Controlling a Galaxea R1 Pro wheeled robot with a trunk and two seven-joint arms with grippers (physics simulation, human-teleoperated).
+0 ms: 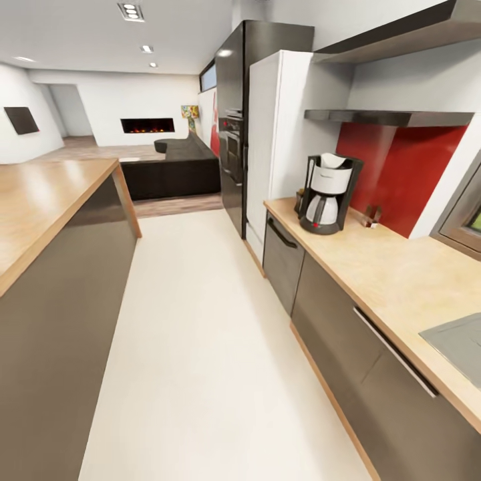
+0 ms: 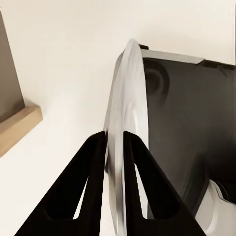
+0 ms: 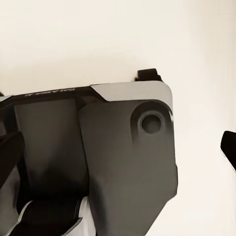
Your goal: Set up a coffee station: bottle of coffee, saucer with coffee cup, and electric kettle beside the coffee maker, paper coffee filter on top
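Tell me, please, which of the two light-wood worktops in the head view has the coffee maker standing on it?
The kitchen countertop along the wall with the red backsplash carries the coffee maker, near its far end. The big island opposite, across the floor, does not.

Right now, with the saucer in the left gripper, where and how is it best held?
By its thin rim, edge-on. The saucer is a flat disc, so the left gripper suits it as now: one finger on each face, closing across the rim from outside.
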